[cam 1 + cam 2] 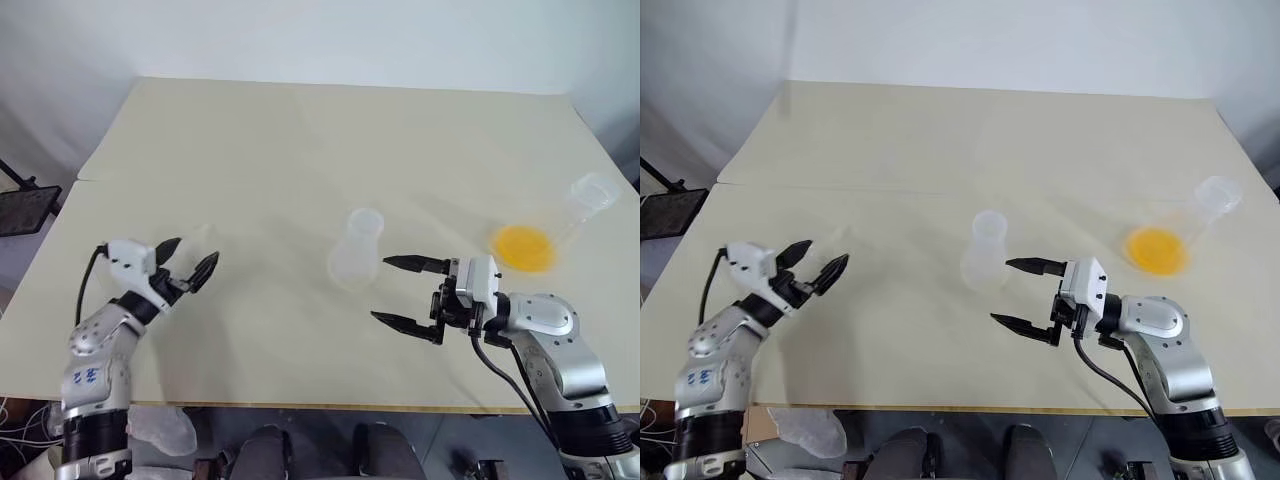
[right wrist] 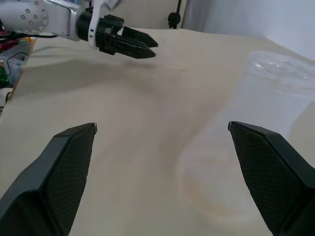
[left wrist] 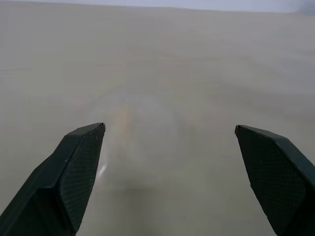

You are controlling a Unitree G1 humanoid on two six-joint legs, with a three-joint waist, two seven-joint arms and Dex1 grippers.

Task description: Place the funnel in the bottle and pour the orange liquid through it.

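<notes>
The funnel (image 3: 135,132) is a faint clear round shape on the table, just ahead of my left gripper (image 1: 197,250), which is open and points at it without touching. The bottle (image 1: 355,250) stands upright mid-table, clear, with a wide round mouth. My right gripper (image 1: 379,289) is open, level and pointing left, just right of the bottle's base and slightly nearer the front edge; the bottle (image 2: 256,123) stands ahead of its fingers, untouched. The orange liquid (image 1: 523,248) pools in a clear conical flask (image 1: 590,192) at the right.
The cream table (image 1: 300,150) stretches bare behind the objects. Its front edge (image 1: 300,404) runs just behind both wrists. A black stand (image 1: 25,205) sits off the table's left side. My left gripper (image 2: 133,44) shows across the table in the right wrist view.
</notes>
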